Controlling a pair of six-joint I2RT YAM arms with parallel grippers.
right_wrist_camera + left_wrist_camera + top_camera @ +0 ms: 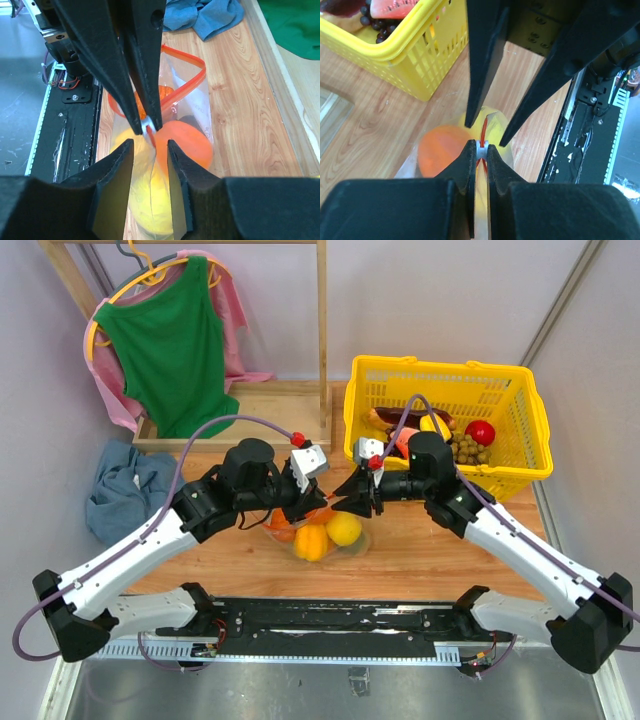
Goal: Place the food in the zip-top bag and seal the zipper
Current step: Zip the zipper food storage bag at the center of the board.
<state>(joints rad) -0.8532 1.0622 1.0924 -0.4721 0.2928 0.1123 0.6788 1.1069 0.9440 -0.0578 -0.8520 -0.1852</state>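
The clear zip-top bag (322, 540) hangs below my two grippers. Inside it are food pieces: an orange one (187, 142) and yellow ones (150, 200). My left gripper (481, 148) is shut on the small white slider of the orange-red zipper (190, 80). Beyond the slider, on the left arm's side, the zipper spreads into an open loop. My right gripper (150, 144) is open, its fingers on either side of the bag's edge just short of the slider, with nothing pinched. More food (480, 432) sits in the yellow basket.
The yellow lattice basket (500, 380) stands at the back right, close behind my right arm. A crumpled blue cloth (125, 490) lies at the left. A wooden rack (270, 410) with a green shirt (175, 340) stands at the back left.
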